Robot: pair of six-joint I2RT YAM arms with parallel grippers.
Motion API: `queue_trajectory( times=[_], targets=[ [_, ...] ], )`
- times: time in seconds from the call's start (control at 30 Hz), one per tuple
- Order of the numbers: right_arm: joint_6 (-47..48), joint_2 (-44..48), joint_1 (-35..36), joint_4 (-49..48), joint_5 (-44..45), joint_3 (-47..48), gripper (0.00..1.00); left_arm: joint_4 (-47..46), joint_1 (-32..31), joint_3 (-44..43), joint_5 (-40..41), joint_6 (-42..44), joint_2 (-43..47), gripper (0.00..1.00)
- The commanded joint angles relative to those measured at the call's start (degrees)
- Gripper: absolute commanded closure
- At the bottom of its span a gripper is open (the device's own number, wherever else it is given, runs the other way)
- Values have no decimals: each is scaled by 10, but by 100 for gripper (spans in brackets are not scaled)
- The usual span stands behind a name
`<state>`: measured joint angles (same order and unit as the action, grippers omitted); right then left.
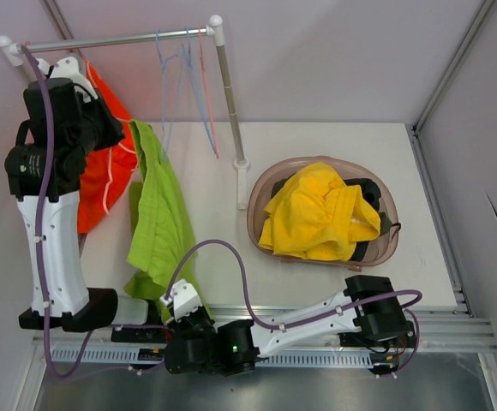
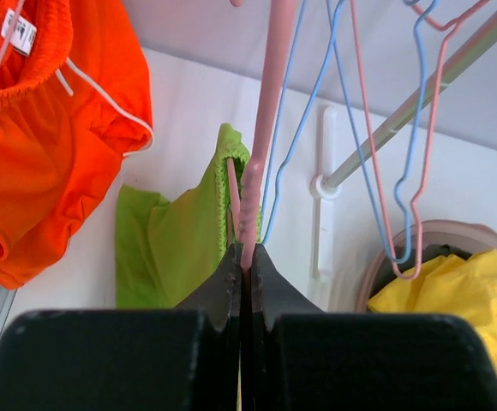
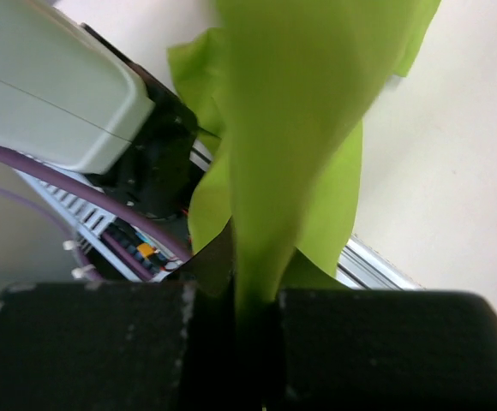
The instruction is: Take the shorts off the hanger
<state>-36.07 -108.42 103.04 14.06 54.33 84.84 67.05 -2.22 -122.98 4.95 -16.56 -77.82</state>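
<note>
My left fingers (image 2: 236, 270) are pressed shut on the neck of a thick pink hanger (image 2: 270, 111). It runs up from the grip toward the rack rod (image 1: 111, 38). The lime green shorts (image 1: 158, 214) are still on that hanger: their waistband sits just above and to the left of the fingertips, close by but not touching them.

My right fingers (image 3: 218, 270) are clamped on the lower part of the same lime green shorts, and the cloth rises straight out of the grip. From above, the shorts stretch as one long band from the hanger down to the right wrist, above the near edge of the counter (image 1: 334, 141).

I count one pair of orange shorts (image 1: 111, 163) with a white tag, hanging beside my left arm. One pair of yellow shorts (image 1: 317, 214) lies heaped in the single brown basket (image 1: 261, 193). Dark cloth (image 1: 370, 190) shows at the basket's far right, but I can't tell how many pieces it is.

Three thin wire hangers look bare on the rod: two blue (image 2: 287, 128) and one pink (image 2: 370, 145).
</note>
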Motion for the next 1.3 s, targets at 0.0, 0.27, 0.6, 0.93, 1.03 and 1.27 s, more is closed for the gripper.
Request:
queue_trajectory(
  times=[0.0,0.27,0.6,0.93,1.03,1.27],
  targets=[
    [-53,-10,32,28,5,-6,100,-142,2,-38,34,14,-15,100],
    [94,-6,-60,-54,-31,43,100,-145,2,127,-45,-10,101,100],
    [233,-107,-288,45,-171,370,100,-103,0,391,-79,-70,324,100],
    [219,7,-287,27,-144,247,100,-78,-22,336,35,-69,341,100],
    [232,58,-284,34,-104,240,100,-94,-22,347,64,-60,363,100],
    [378,138,-316,-3,-21,322,100,-99,-22,423,59,-55,388,100]
  ],
)
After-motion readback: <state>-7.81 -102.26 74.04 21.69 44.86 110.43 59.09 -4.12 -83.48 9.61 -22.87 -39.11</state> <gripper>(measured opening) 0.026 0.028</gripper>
